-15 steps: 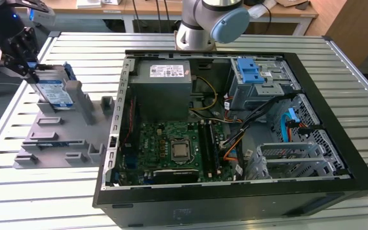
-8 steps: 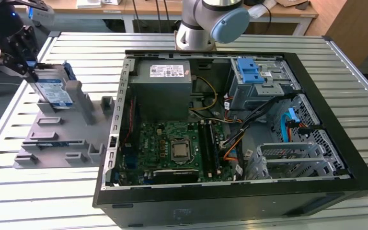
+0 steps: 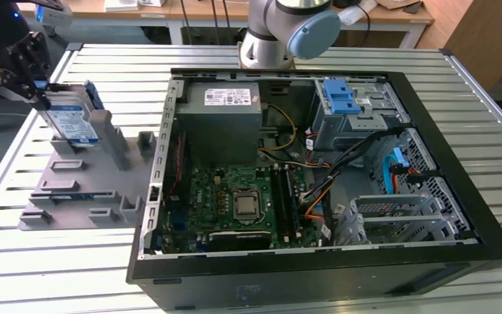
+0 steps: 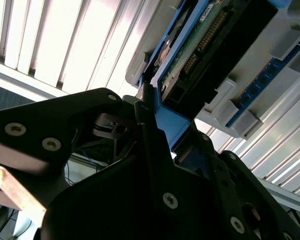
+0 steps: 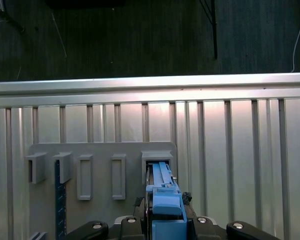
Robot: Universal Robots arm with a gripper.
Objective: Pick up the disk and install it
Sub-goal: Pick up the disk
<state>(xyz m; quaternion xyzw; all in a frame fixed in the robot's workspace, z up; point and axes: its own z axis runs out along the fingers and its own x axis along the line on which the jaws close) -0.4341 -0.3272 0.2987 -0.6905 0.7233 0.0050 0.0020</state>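
In the exterior view, at the upper left of the frame, the tool (image 3: 40, 91) is clamped on the top edge of the disk (image 3: 70, 123). The disk stands upright in a slot of the grey rack (image 3: 76, 190) on the bench (image 3: 59, 275), well apart from the open case (image 3: 321, 281) at the centre. In both wrist views the disk's blue bracket (image 5: 165, 200) (image 4: 171, 122) sits pinched between the black fingers (image 4: 150, 145), so we judge the grip to be made and the lift out of the rack to be the step in hand.

To do it well, we think the pull should run straight along the slot, with no twist, since the slot walls hug the disk and a tilt could jam it or drag the rack. The hold is on thin plastic, so a slow pull seems wise.

We count 1 disk, 1 tool, 1 rack, 1 case and 1 bench. In the first wrist view the rack (image 5: 102, 150) shows 5 raised blocks in a row.
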